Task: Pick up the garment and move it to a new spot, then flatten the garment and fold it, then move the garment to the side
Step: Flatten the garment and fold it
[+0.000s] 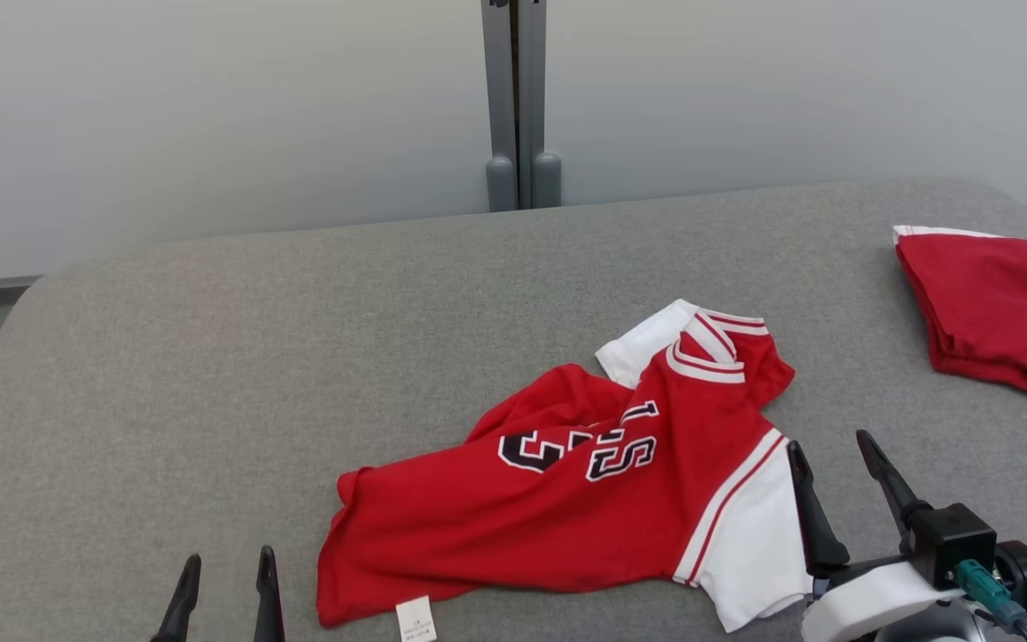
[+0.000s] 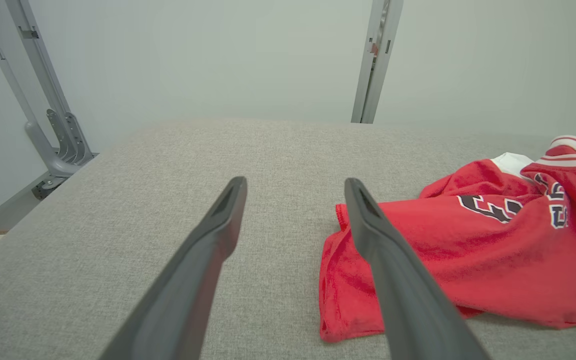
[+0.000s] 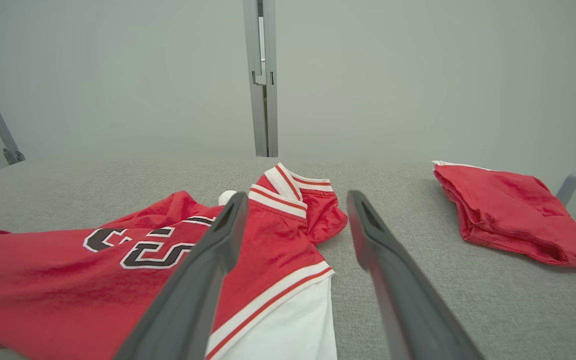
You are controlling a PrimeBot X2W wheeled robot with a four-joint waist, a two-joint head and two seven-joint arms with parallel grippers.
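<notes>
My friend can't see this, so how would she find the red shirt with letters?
Start at the big grey padded table before the pale wall. Near its front edge, around the middle, lies a crumpled red shirt. Unlike the neatly folded red cloth at the right edge, it has white sleeves, striped trim and black-and-white letters.

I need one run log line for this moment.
garment: crumpled on grey surface | left gripper: open, empty | right gripper: open, empty | folded red cloth: far right
</notes>
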